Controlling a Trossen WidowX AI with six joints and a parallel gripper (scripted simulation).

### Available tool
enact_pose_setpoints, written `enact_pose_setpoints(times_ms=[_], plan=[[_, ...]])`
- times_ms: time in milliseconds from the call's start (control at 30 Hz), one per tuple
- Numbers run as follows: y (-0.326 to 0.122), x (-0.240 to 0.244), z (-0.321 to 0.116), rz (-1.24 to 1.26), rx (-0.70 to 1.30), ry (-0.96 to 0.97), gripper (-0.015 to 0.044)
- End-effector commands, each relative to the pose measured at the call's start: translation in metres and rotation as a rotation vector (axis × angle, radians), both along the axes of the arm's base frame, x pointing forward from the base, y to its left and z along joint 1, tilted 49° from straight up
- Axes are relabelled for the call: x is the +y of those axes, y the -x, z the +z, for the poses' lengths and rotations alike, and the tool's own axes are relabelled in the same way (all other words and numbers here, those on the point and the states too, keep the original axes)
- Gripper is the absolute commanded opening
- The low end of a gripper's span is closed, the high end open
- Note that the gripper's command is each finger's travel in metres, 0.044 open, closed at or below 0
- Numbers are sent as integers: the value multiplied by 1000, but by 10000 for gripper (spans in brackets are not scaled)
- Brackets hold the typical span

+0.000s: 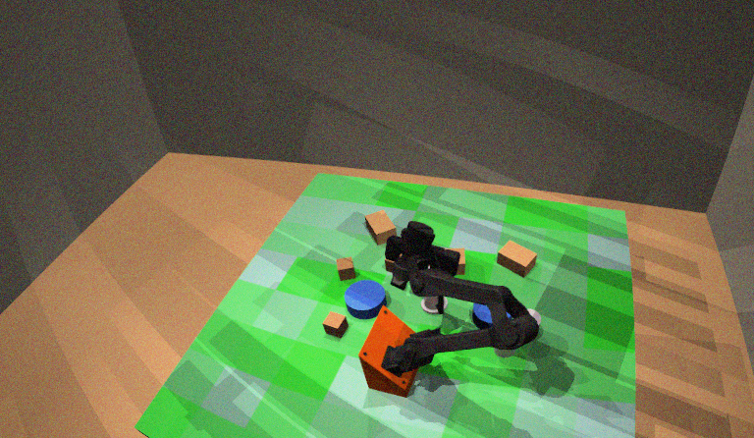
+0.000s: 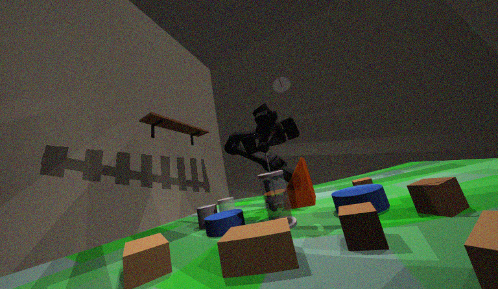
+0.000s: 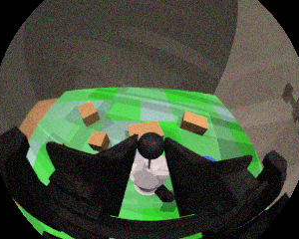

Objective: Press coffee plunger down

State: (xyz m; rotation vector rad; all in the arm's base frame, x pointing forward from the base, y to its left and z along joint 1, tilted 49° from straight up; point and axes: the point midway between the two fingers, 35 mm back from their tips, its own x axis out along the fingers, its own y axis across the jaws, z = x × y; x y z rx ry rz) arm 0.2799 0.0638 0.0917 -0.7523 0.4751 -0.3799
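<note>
Coffee press (image 2: pixel 275 197) upright on the green mat (image 1: pixel 266 350), directly below the claw (image 3: pixel 149 149), claw closed on the plunger knob (image 3: pixel 149 143), rod raised above the lid, orange wedge (image 2: pixel 301 184) close behind, blue disc (image 2: pixel 224 221) and tan block (image 2: pixel 257 247) near its base.

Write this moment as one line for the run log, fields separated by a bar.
pincer: shut on plunger knob | plunger rod: partly raised above lid | coffee press: upright on mat | release: not yet done
</note>
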Motion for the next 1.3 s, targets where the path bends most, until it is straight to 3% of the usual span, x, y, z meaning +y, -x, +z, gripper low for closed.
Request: enact_pose_setpoints(times_ms=[0, 1267], plan=[[5, -15, -18, -9, 44, 21, 119], [-10, -32, -30, -5, 28, 34, 119]])
